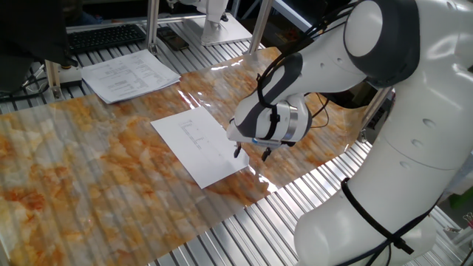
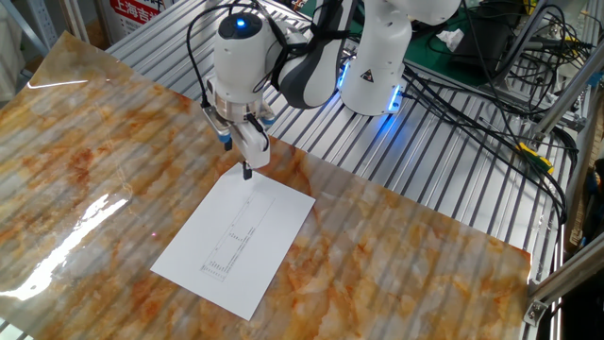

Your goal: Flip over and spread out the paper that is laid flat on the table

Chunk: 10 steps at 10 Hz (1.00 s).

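The paper (image 1: pixel 198 146) lies flat on the table (image 1: pixel 89 162), printed side up, with faint grey lines showing. In the other fixed view the paper (image 2: pixel 234 241) lies near the middle of the marbled sheet (image 2: pixel 406 255). My gripper (image 1: pixel 251 154) points down at the paper's edge nearest the robot, low over the surface. Its two fingers stand apart and hold nothing. One fingertip (image 2: pixel 247 174) hangs just at the paper's corner edge; I cannot tell whether it touches. The gripper (image 2: pixel 237 159) is empty.
A stack of densely printed pages (image 1: pixel 129 74) lies at the back left on the metal slats, with a keyboard (image 1: pixel 103 37) behind it. The robot base (image 2: pixel 373 66) and loose cables (image 2: pixel 491 85) stand beyond the marbled sheet. Bare slats (image 1: pixel 244 236) border the sheet's front edge.
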Motion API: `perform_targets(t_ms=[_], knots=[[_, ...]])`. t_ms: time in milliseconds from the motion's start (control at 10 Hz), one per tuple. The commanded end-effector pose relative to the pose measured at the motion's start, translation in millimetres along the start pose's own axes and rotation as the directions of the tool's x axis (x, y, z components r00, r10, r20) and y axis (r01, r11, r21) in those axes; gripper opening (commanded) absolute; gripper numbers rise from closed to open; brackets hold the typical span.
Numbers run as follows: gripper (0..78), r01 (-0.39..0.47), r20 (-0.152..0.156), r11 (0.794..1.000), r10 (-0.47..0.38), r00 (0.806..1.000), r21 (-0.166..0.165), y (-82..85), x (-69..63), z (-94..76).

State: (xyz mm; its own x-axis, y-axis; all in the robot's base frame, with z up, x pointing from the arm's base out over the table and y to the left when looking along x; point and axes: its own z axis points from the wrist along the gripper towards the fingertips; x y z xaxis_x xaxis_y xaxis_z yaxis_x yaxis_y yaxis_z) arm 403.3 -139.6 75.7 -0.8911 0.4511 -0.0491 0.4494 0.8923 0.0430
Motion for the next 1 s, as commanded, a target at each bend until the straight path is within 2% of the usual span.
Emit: perform_targets(t_ms=[100,1000], knots=[[77.5,0.012,0.011,1.000,-0.012,1.000,0.004,1.9,-1.8,12.2],[77.5,0.019,0.013,1.000,-0.019,1.000,0.009,1.9,-1.9,19.4]])
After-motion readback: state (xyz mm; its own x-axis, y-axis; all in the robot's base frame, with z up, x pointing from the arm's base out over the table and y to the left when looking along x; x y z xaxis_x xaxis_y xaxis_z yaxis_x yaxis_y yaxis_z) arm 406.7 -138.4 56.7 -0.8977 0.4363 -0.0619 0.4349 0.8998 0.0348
